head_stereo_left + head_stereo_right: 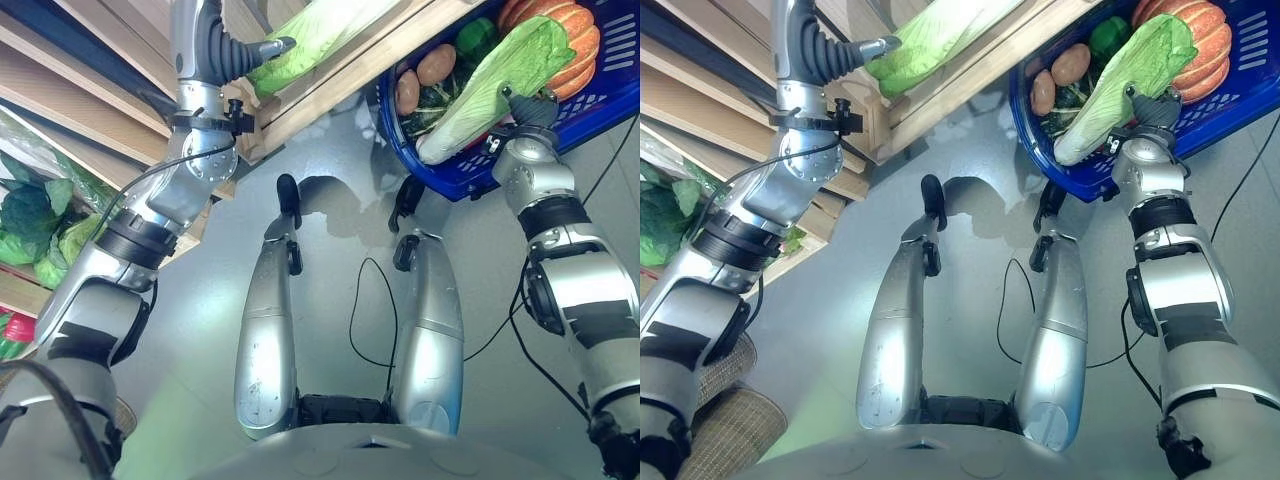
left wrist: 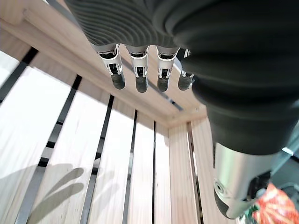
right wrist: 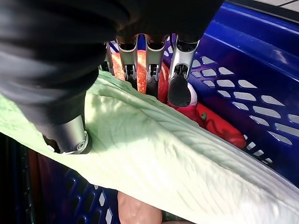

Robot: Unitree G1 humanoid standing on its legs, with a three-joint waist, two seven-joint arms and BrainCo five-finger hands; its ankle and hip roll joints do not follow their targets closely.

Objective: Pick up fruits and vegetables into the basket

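A blue plastic basket (image 1: pixel 470 180) hangs at the upper right with an orange pumpkin (image 1: pixel 570 30), two potatoes (image 1: pixel 435 63), a green pepper (image 1: pixel 478 35) and a long pale napa cabbage (image 1: pixel 490 85) lying slantwise on top. My right hand (image 1: pixel 528 108) rests on that cabbage (image 3: pixel 163 154); its fingers (image 3: pixel 179 88) reach down along its near side into the basket, thumb over the cabbage. My left hand (image 1: pixel 235 55) is raised at a wooden crate, one fingertip next to a second napa cabbage (image 1: pixel 310 35). Its fingers (image 2: pixel 140 79) hang relaxed over bare slats (image 2: pixel 117 163), holding nothing.
Slatted wooden shelves (image 1: pixel 90 70) run along the left side. Dark leafy greens (image 1: pixel 30 225) sit on a lower shelf at the far left, with a red item (image 1: pixel 15 335) beneath. A woven wicker piece (image 1: pixel 730 430) stands at the bottom left. Grey floor lies below.
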